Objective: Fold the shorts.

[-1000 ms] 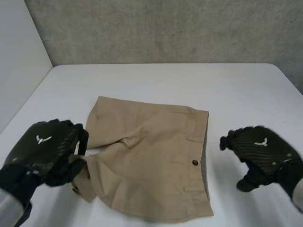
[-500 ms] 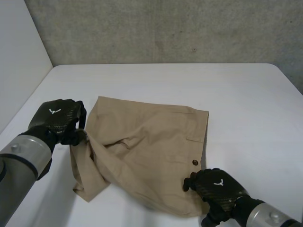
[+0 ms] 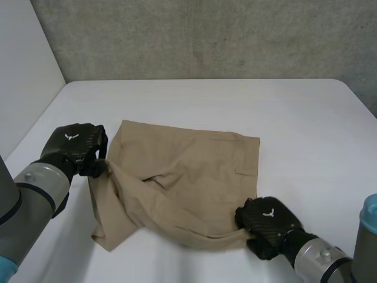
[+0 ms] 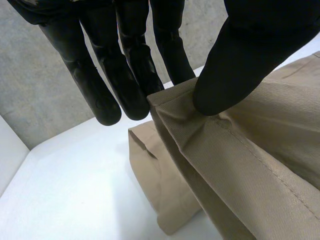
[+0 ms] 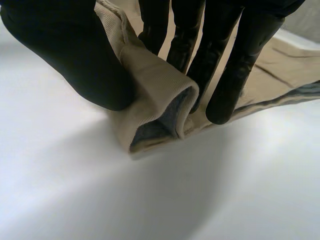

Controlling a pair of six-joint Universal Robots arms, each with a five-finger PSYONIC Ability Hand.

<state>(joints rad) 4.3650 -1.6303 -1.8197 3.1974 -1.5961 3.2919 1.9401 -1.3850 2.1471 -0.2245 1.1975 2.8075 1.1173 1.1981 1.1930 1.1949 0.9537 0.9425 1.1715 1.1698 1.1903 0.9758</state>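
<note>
White counter (image 3: 294, 118) against a grey wall (image 3: 206, 35). Tan shorts (image 3: 188, 171) lie mid-counter. The left hand (image 3: 73, 147) pinches a raised leg hem and the right hand (image 3: 268, 224) pinches the waistband corner. The fold looks barely begun.

Head view: fingertips of the left hand (image 3: 73, 147) are hidden behind the leg hem of the shorts (image 3: 188, 177). Fingertips of the right hand (image 3: 268, 221) are buried under the near waistband corner. The right forearm (image 3: 321, 259) is cut by the frame edge.
Left wrist view: palm out of frame; cloth runs off the edge beside the thumb.
Right wrist view: the rolled waistband covers part of one finger, probably its tip. The inside of the roll is shaded but shows grey lining.
</note>
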